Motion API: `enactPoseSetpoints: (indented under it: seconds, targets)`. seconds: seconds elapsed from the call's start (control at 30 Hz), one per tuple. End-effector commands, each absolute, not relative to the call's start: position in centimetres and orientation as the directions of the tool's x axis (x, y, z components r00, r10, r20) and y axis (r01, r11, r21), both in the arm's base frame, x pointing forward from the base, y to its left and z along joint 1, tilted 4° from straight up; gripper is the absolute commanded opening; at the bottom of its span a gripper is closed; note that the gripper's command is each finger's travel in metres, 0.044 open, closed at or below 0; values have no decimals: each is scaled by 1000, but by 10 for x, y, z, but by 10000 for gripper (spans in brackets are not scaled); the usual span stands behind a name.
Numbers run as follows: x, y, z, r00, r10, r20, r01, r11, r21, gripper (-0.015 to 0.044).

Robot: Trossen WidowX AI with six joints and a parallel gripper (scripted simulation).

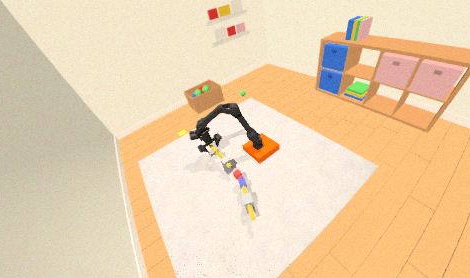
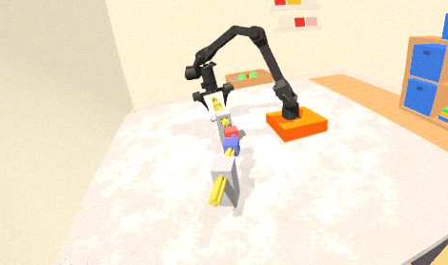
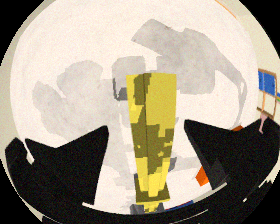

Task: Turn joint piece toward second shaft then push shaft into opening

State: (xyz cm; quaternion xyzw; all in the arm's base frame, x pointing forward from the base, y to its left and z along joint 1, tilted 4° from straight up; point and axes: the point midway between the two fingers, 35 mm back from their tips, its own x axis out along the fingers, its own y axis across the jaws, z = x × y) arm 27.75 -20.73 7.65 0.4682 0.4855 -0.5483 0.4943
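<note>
On the pale mat (image 1: 308,170) (image 2: 322,191), your gripper (image 2: 214,106) (image 3: 147,127) stands open around the far yellow shaft (image 1: 216,151) (image 2: 216,104) (image 3: 153,110). Behind you, a toy-filled box (image 1: 204,99) (image 2: 249,80) sits near the wall (image 1: 153,60) (image 2: 189,48).

— How does the arm (image 1: 241,120) (image 2: 272,57) look?
— It is black, like matt plastic.
— And the shelf (image 1: 408,45) (image 2: 406,71)?
— It looks like smooth wood, and the floor (image 1: 308,255) (image 2: 365,92) has wooden planks.

Pretty bright overall, kinda grainy too. Exterior shot's table (image 2: 146,191) is blown out in white patches, with soft shadows around centre. Wrist cam is a fisheye with black corners and big grey shadows up top. Top view's fine detail looks mushy.
</note>
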Motion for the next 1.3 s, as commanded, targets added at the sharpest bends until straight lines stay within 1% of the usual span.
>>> enactPoseSetpoints:
  seconds: [0.0,0.27,0.57,0.6,0.63,0.8,1.1,1.13,1.27]
  targets:
    - [277,-208,75,-76,-90,-993,997,-40,-73,309]
    - [277,-208,75,-76,-90,-993,997,-40,-73,102]
    - [277,-208,75,-76,-90,-993,997,-40,-73,102]
    - [277,-208,75,-76,-90,-993,997,-40,-73,76]
    - [277,-208,75,-76,-90,-993,997,-40,-73,69]
    - [277,-208,75,-76,-90,-993,997,-40,-73,67]
    - [278,-209,76,3,-94,-996,999,-32,6,67]
    - [277,-208,76,-19,-91,-996,999,-36,-16,60]
    - [277,-208,76,-19,-91,-996,999,-36,-16,34]
